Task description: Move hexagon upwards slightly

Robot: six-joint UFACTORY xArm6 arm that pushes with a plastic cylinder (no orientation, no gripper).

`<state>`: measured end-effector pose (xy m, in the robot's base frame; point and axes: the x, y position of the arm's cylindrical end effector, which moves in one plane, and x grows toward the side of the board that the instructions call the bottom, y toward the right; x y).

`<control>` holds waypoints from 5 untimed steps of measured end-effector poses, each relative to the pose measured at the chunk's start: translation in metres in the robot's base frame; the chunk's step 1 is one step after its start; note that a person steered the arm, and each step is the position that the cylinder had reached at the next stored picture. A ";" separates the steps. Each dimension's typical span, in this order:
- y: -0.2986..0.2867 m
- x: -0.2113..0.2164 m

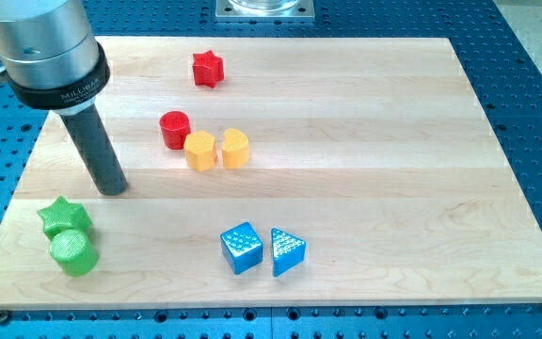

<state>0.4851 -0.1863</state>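
A pale wooden bench (365, 141) lies on a blue perforated metal base (534, 94), and small coloured plastic blocks sit on it in loose groups. My tip (113, 188), the lower end of a straight dark rod hanging from a silver and black arm housing (45, 47) at the view's top left, rests on the bench's left part; there are no fingers on this rod, so no open or clamped state shows. The tip stands just above and to the right of a green star block (64, 217), near it but apart from it, with a green cylinder block (72, 251) touching the star's lower side. The task's block, a yellow-orange hexagon block (199, 150), sits in the upper middle of the bench, up and to the right of the tip and well apart from it. A red cylinder block (174, 129) touches or nearly touches the hexagon's upper left, and a second yellow-orange block of rounded, unclear shape (235, 148) stands just beside it on the right. A red star block (208, 69) sits alone near the top edge. Toward the bottom, a blue cube block (242, 248) and a blue triangular block (287, 251) stand side by side, just apart.
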 end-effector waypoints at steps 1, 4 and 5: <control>0.000 0.001; 0.079 -0.006; 0.083 -0.007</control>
<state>0.4783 -0.1030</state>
